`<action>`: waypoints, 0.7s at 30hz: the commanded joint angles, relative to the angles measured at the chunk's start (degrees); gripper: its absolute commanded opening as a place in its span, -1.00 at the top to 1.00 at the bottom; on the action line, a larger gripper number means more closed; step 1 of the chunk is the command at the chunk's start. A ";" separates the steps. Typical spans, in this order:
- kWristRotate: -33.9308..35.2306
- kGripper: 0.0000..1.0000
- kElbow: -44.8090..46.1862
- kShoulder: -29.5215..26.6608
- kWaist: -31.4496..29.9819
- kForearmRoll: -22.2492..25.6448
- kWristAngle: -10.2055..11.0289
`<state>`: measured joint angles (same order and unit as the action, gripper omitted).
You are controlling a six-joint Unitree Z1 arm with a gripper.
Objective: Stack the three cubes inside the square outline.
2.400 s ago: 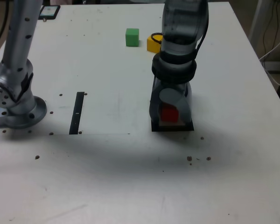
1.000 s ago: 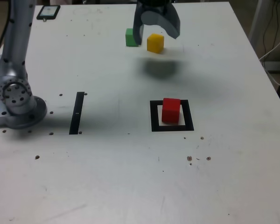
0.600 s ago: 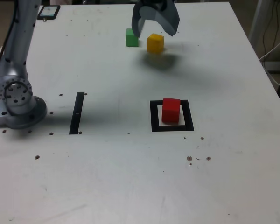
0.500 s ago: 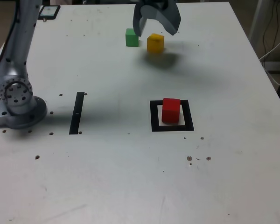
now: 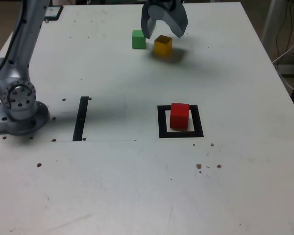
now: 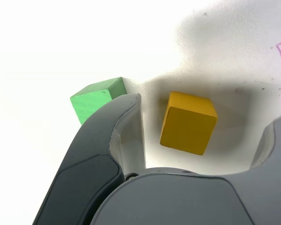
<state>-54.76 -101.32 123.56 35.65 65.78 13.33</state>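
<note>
The red cube (image 5: 179, 115) stands inside the square outline (image 5: 161, 128) near the table's middle. At the back, the yellow cube (image 5: 162, 45) sits on the table with the green cube (image 5: 138, 39) close by on its left in the exterior view. My gripper (image 5: 164, 30) hangs open just above the yellow cube, one finger on each side. In the wrist view the yellow cube (image 6: 188, 123) lies between the fingers (image 6: 126, 122) with gaps on both sides, untouched. One finger stands between it and the green cube (image 6: 96, 99). My gripper (image 6: 206, 115) holds nothing.
A straight black strip (image 5: 81, 118) lies on the exterior view's left, beside the arm's base (image 5: 19, 110). A small dark device (image 5: 51, 12) rests at the back left corner. The table's right edge (image 5: 279, 83) runs near some cables.
The gripper left the red cube in the outline, moved to the back of the table, and now hangs over the yellow cube. No cube has moved.
</note>
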 commanded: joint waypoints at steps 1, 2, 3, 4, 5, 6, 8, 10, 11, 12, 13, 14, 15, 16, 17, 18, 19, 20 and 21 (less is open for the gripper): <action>-0.17 -0.69 0.10 0.45 0.11 0.03 -0.34; -0.23 -0.66 0.44 0.56 0.12 -0.06 -0.64; -0.27 -0.64 0.71 0.65 0.12 -0.14 -0.88; -0.34 -0.60 0.98 0.74 0.12 -0.19 -1.10; -0.42 -0.57 1.19 0.84 0.12 -0.23 -1.33; -0.50 -0.53 1.36 0.96 0.12 -0.25 -1.55; -0.66 -0.43 1.46 1.26 0.12 -0.30 -1.94; -0.78 -0.36 1.37 1.65 0.12 -0.32 -2.17; -0.81 -0.33 1.26 1.88 0.12 -0.34 -2.24; -0.83 -0.31 1.12 2.12 0.12 -0.35 -2.30; -0.85 -0.30 1.00 2.35 0.12 -0.40 -2.34; -0.86 -0.29 0.88 2.59 0.13 -0.46 -2.41; -0.88 -0.27 0.75 2.82 0.15 -0.52 -2.48; -0.88 -0.26 0.64 3.04 0.19 -0.58 -2.59; -0.88 -0.24 0.53 3.23 0.24 -0.64 -2.71; -0.88 -0.22 0.46 3.41 0.29 -0.70 -2.84; -0.89 -0.21 0.39 3.57 0.35 -0.73 -2.99; -0.90 -0.19 0.33 3.73 0.42 -0.74 -3.13; -0.92 -0.17 0.29 3.88 0.50 -0.76 -3.26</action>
<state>-55.53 -100.78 126.92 35.86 65.19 10.28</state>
